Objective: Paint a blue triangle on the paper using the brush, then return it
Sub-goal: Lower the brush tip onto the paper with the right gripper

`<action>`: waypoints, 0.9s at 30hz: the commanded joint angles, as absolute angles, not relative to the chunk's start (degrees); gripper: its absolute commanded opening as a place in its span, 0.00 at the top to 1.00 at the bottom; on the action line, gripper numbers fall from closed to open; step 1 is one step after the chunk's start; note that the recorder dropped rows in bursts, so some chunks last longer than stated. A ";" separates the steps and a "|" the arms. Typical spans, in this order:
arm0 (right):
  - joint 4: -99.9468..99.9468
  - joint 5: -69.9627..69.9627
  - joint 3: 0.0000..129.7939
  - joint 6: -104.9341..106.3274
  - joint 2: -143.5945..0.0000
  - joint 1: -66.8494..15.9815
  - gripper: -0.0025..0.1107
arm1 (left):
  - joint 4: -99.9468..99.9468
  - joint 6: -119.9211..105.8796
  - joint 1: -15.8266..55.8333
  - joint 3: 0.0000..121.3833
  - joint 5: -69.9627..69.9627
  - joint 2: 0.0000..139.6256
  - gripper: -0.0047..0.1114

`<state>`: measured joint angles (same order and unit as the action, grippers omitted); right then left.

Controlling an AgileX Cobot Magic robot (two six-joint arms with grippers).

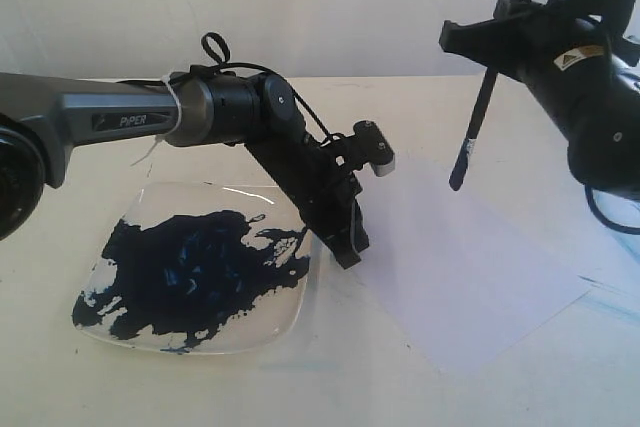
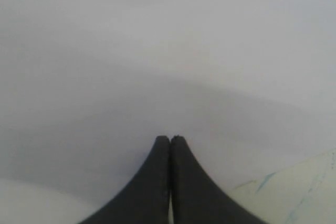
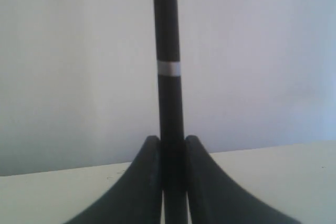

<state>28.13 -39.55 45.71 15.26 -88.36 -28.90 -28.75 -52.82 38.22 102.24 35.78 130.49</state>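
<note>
Two risks stand out to me. Just beside the paint-smeared plate (image 1: 160, 202), the left gripper (image 1: 347, 247) has its jaws pressed together on nothing and its tip seemingly planted on the edge of the paper (image 1: 480, 277), and if it slips the sheet will drag under a stroke. The brush (image 1: 478, 117) could also twist in its pinch if pushed down hard. The right gripper (image 3: 168, 148) clamps the brush's shaft, the bristles hanging below it and clear above the paper, where no blue triangle shows yet.
</note>
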 commanded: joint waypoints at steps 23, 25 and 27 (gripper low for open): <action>29.77 -53.43 46.20 5.14 -100.02 -31.37 0.98 | -29.49 -52.64 38.44 102.34 36.44 130.65 0.96; 29.60 -54.03 46.20 5.14 -100.40 -31.37 0.98 | -29.49 -52.64 38.44 102.34 36.44 130.65 0.96; 29.60 -54.03 46.20 5.14 -100.40 -31.37 0.98 | -29.49 -52.64 38.44 102.34 36.44 130.65 0.96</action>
